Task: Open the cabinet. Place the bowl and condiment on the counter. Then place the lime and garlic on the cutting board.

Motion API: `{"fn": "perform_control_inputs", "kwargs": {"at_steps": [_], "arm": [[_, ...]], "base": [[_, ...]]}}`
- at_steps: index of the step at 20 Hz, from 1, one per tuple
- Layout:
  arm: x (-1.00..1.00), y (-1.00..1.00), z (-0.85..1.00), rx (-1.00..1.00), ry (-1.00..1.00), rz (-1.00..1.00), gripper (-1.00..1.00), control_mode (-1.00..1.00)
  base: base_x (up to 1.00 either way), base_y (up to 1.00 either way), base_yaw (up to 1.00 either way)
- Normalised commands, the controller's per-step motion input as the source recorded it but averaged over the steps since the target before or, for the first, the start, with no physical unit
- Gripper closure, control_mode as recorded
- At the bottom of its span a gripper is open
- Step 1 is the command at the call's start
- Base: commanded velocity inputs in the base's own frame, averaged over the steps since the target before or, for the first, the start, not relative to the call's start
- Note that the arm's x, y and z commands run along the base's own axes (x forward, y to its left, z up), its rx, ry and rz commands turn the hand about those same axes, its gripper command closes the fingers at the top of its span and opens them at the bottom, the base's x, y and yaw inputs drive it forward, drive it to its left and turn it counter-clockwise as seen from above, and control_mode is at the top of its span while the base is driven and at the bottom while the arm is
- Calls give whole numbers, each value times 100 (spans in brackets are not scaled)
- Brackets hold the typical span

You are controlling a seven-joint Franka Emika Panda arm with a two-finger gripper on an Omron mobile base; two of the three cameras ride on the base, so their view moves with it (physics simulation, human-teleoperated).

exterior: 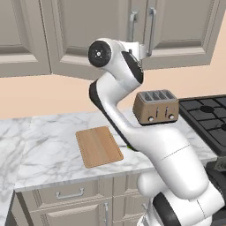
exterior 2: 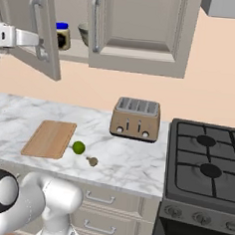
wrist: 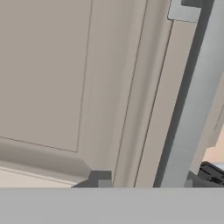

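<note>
While the desk [exterior 2: 136,163] carries the lower items, the lime [exterior 2: 78,147] sits near its front edge just right of the board [exterior 2: 50,138], with the garlic [exterior 2: 92,161] just beyond it toward the front edge; both are small, light and roundish, likely to roll, so each wants a centred pinch from above, and the garlic's papery skin may slip. The board lies flat left of the toaster [exterior 2: 136,119], which stands toward the back edge beside the stove [exterior 2: 205,166]. Higher up, the claw [exterior 2: 41,48] is at the left cabinet door [exterior 2: 41,28], its fingers set about the lower end of the bar handle [exterior 2: 36,13]; the jaws look partly closed on that handle, though the contact itself is hard to make out. The door stands swung out, stiff and hinged, so it should be pulled along its arc by the handle's end. Farthest, on the cabinet shelf, the jar [exterior 2: 62,36] stands at the opening's left with the bowl [exterior 2: 84,34] just right of it. The jar is glass, smooth and breakable, best taken around its body below the lid; the bowl is glossy and wide, so its rim is probably the only workable hold.
</note>
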Motion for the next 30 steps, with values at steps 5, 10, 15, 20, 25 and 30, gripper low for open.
{"fn": "perform_control_inputs", "kwargs": {"at_steps": [5, 10, 15, 20, 25, 30], "arm": [[-46, 100, 0, -8, 0, -9, 100, -100], [-40, 100, 0, -8, 0, -9, 100, -100], [-24, 100, 0, -8, 0, -10, 100, -100], [-10, 66, 0, -5, 1, -6, 100, -100], [0, 0, 0, 0, 0, 0, 100, -100], [0, 0, -1, 0, 0, 0, -100, -100]], "base": [[0, 0, 0], [0, 0, 0], [0, 0, 0], [0, 0, 0], [0, 0, 0], [0, 0, 0]]}}
